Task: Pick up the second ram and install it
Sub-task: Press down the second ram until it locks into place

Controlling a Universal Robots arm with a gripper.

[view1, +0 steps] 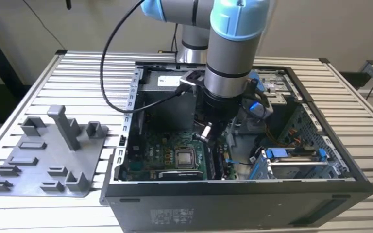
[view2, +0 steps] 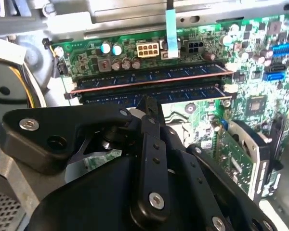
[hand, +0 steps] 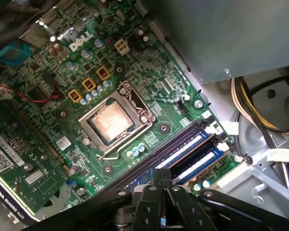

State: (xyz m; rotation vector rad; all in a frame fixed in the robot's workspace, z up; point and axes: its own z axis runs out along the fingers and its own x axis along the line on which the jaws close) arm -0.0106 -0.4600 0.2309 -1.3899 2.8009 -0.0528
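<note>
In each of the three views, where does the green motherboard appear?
Exterior view: motherboard inside the open case, under the gripper.
Second wrist view: motherboard beyond the gripper.
First wrist view: motherboard around the processor socket.
Shared landmark: the gripper, close to the memory slots.

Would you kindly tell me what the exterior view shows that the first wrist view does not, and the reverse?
Exterior view, not the first wrist view: the grey fixture plate on the slatted table, the arm, and the computer case's outer wall. First wrist view, not the exterior view: the yellow and black cable bundle beside the board, and a thin red wire. Both: the pincer over the green motherboard, with its processor socket.
</note>
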